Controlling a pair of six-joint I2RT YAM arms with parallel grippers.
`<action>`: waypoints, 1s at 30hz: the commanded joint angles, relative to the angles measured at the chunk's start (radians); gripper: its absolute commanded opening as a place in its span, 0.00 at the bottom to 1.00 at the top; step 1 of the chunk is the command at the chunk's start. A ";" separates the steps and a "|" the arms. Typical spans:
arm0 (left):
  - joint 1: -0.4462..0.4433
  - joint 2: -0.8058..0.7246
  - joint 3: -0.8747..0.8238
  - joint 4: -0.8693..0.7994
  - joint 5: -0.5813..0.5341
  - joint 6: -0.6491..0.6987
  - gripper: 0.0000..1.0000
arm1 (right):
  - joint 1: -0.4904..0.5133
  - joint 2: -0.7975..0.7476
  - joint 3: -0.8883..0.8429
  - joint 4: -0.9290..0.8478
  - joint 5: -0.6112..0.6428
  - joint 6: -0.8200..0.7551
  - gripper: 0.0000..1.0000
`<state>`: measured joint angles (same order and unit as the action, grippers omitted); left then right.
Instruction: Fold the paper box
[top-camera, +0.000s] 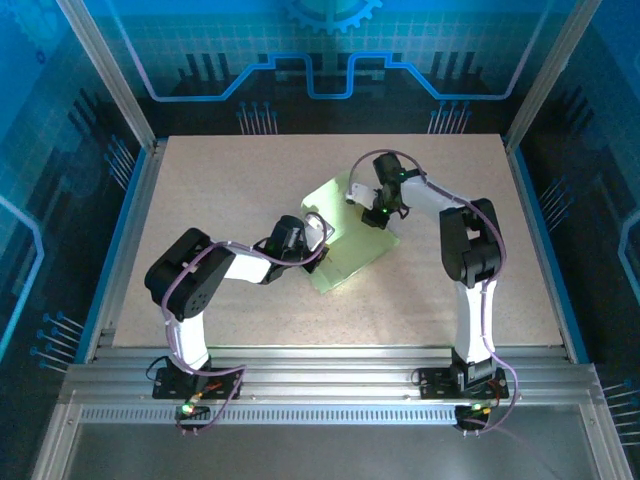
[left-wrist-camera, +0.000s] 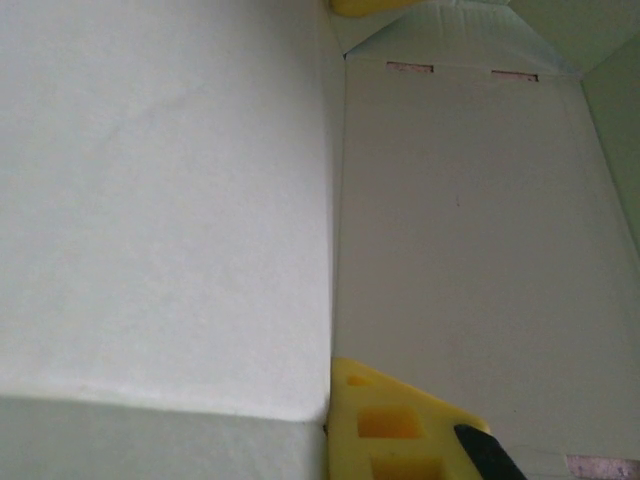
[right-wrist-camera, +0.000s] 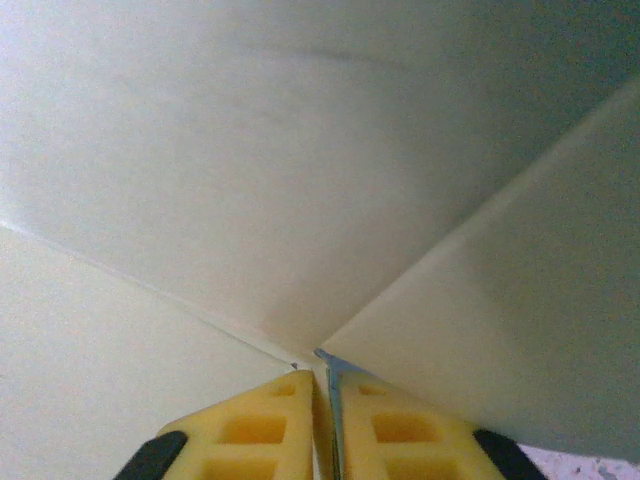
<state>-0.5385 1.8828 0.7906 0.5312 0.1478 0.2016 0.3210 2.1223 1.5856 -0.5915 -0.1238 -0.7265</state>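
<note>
The paper box (top-camera: 356, 252), a pale green card sheet with part-raised flaps, lies mid-table between both arms. My left gripper (top-camera: 318, 232) is at its left edge. In the left wrist view one yellow finger (left-wrist-camera: 395, 425) presses against an upright flap (left-wrist-camera: 160, 200) that hides the other finger; the left gripper (left-wrist-camera: 331, 385) is shut on that flap beside the flat panel (left-wrist-camera: 480, 250). My right gripper (top-camera: 379, 213) is at the sheet's far side. Its two yellow fingers are closed (right-wrist-camera: 324, 378) on a thin card edge where the box's folded panels (right-wrist-camera: 300, 150) meet.
The speckled beige tabletop (top-camera: 200, 190) stretches out on all sides of the sheet. Metal frame posts (top-camera: 110, 75) and blue-lit walls enclose it. An aluminium rail (top-camera: 330, 385) runs along the near edge by the arm bases.
</note>
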 joint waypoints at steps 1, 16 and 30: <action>0.000 0.027 0.003 -0.074 0.004 0.019 0.06 | 0.055 -0.035 -0.003 -0.041 0.078 0.101 0.07; 0.000 0.029 0.013 -0.079 -0.001 0.016 0.06 | 0.169 -0.020 0.048 -0.127 0.301 0.652 0.00; -0.006 0.030 0.014 -0.074 -0.002 0.007 0.06 | 0.242 -0.077 -0.087 0.027 0.479 1.170 0.00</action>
<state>-0.5392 1.8835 0.7959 0.5209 0.1566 0.2008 0.5087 2.0598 1.5047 -0.5667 0.3477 0.2691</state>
